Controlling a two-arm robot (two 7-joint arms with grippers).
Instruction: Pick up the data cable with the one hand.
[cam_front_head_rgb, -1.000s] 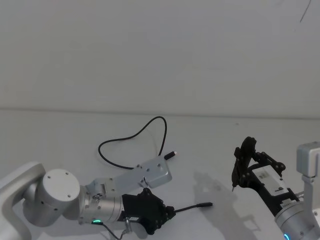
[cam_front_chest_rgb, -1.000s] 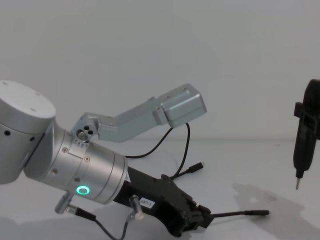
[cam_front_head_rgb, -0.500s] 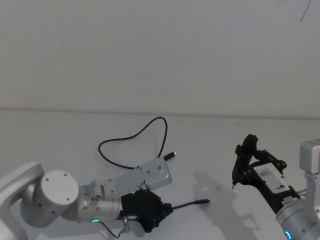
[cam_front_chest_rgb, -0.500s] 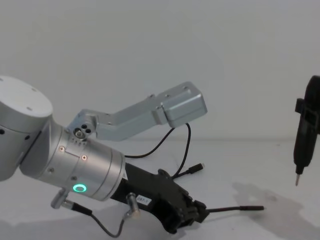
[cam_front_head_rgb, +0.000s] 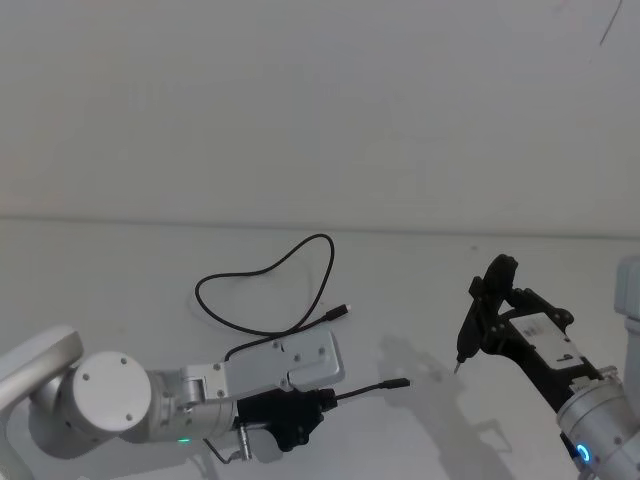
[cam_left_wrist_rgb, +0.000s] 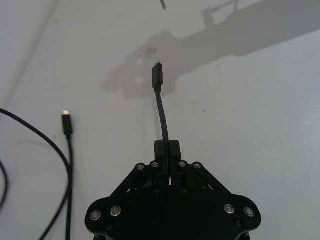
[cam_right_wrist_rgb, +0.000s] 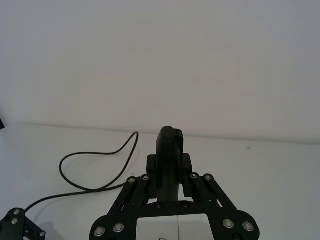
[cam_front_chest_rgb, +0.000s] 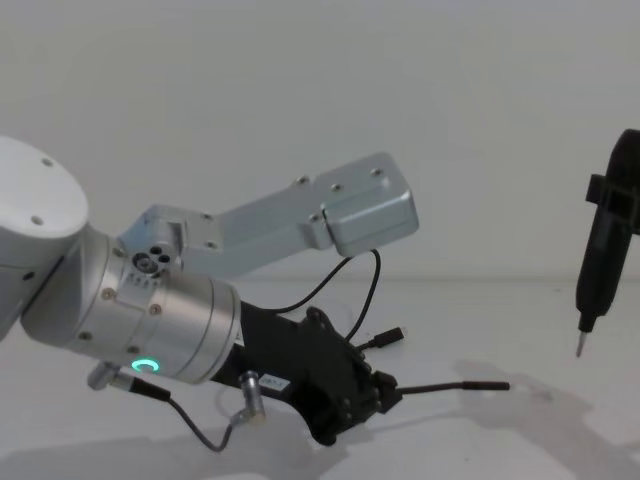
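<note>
Pinches the data cable (cam_left_wrist_rgb: 161, 107) in the left claw (cam_left_wrist_rgb: 166, 147), low over the tabletop (cam_front_head_rgb: 420, 270), on the robot's left and close to its body. Has both fingers pressed in on the thin cord a little behind the rod-like plug (cam_front_head_rgb: 398, 383), with nothing else between them. Carries that plug out ahead of the fingertips, clear of the tabletop and over its own shadow, pointing toward the robot's right.

Leaves the rest of the cord lying flat. From the claw, runs back under the wrist, then out in a wide loop toward the far side, ending at the small plug (cam_front_head_rgb: 342, 311) just beyond the arm. Keeps the right claw (cam_front_head_rgb: 490, 295) raised and upright well off to the right, fingers closed on a black pen-like tool with its thin tip pointing down, apart from the cable.

Looks like the lift stage: grasp made, one end off the surface, most of the length not yet raised. Calls next for a steady upward pull with the pinch kept firm, high enough to bring the loop and the small plug off the tabletop. Needs care that the thin cord does not slide through the fingers as the trailing weight comes on. Needs a path that stays clear of the right claw.
</note>
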